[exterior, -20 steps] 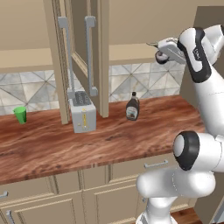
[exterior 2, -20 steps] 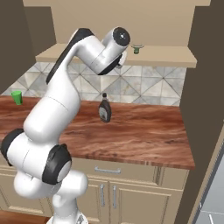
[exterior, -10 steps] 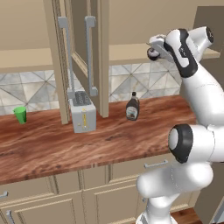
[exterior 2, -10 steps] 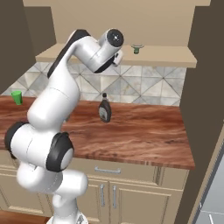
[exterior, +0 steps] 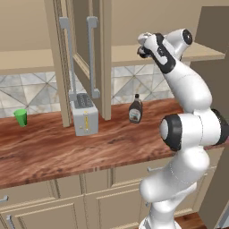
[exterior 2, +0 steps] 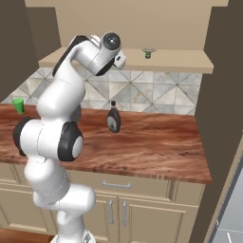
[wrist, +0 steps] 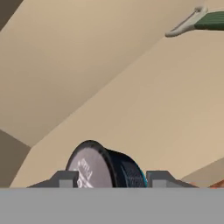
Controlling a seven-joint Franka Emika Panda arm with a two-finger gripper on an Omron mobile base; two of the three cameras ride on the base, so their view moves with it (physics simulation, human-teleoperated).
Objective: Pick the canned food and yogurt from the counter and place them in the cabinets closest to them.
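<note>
A: Tool (wrist: 113, 180) state? 
B: Hand view: the two grey fingertips (wrist: 65, 179) sit either side of the yogurt (wrist: 105, 167), a squat dark cup with a teal band, lying on its side between them. The jaws look nearly closed on it, one tip at each flank. Entry: gripped, narrow opening.

A: Where is the tool in the room? 
B: Left base view: tool (exterior: 145, 44) raised high, at the edge of the open shelf (exterior: 205, 51) of the cabinets (exterior: 80, 53), well above the surface (exterior: 67, 147).

A: Anything on that shelf? 
B: Right base view: a small green-stemmed item (exterior 2: 148, 52), kind unclear, apart from the tool.

A: Surface contents? 
B: A brown syrup bottle (exterior: 135, 109) upright near the tiled back wall, a toaster (exterior: 84, 115) below the open cabinet doors, a green cup (exterior: 20, 117) far left. Wood-grain top, beige drawer fronts beneath.
</note>
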